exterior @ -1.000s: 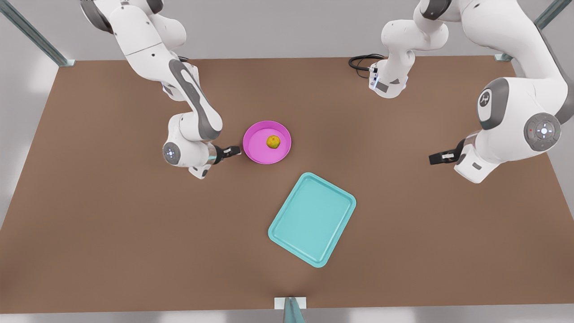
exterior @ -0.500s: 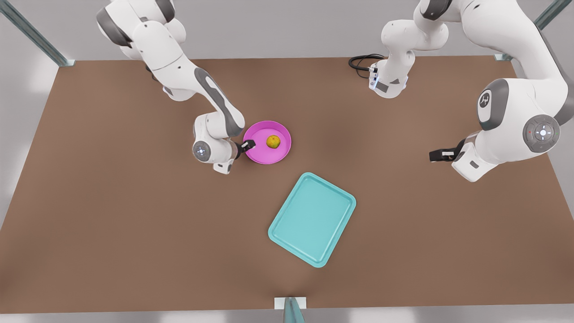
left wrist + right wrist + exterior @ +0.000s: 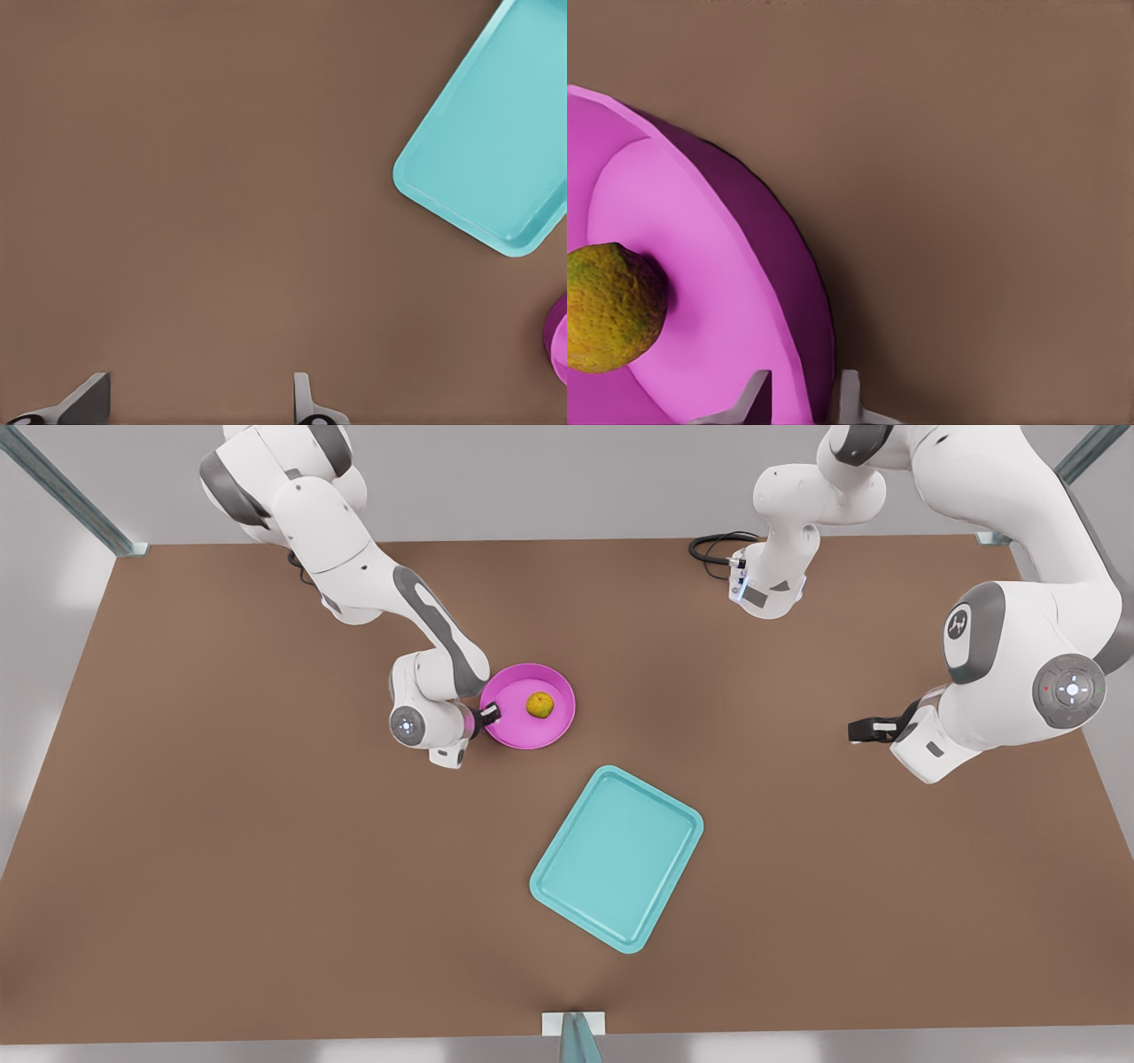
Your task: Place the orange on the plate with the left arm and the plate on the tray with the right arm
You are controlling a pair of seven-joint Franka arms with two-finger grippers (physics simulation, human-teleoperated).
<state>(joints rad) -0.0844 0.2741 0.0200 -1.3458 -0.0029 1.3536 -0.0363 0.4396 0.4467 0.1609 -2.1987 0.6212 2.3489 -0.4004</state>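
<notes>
Front view: right end effector [image 3: 490, 713] straddles the plate [image 3: 528, 731] rim at frame centre-left, fingers parted, not clamped; orange [image 3: 539, 705] on plate. Left end effector [image 3: 858, 731] open, far right, waiting.

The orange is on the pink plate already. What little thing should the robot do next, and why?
Probably close the right end effector on the plate's rim. Its fingers straddle that rim with a little gap showing, the orange lies on the plate, and the plate sits on the table, short of the tray. The left end effector waits open, far off.
</notes>
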